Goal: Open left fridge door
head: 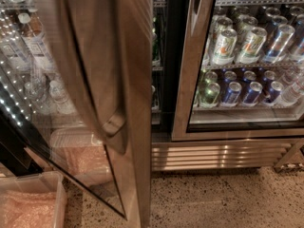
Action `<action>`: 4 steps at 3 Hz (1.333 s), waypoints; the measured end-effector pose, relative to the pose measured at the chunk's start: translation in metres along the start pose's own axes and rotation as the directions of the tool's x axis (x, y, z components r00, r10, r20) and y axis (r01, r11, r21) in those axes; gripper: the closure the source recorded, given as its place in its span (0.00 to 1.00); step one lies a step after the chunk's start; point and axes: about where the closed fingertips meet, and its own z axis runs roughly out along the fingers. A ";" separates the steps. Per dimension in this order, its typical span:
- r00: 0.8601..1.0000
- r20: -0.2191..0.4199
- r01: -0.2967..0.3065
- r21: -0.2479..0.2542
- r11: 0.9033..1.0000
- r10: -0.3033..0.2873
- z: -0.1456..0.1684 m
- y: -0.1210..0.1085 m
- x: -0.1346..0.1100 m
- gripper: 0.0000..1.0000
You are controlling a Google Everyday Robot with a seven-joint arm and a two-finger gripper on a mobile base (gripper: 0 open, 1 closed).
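Fridge door (pixel 137 80) stands open, angled outward; fingers out of view, can't tell grip state.

The fridge door (pixel 135 80) juts forward, left of the twin door (pixel 189 94).

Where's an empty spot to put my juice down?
The speckled floor right of the open fridge door, in front of the grille, is bare. The shelves of cans are packed. The gripper is out of view.
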 end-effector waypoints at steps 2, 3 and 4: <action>1.000 0.000 0.000 0.000 1.000 0.000 0.000 0.000 0.000 0.12; 1.000 0.000 0.000 0.000 1.000 0.000 0.000 0.000 0.000 0.00; 1.000 0.000 0.000 0.000 1.000 0.000 0.000 0.000 0.000 0.00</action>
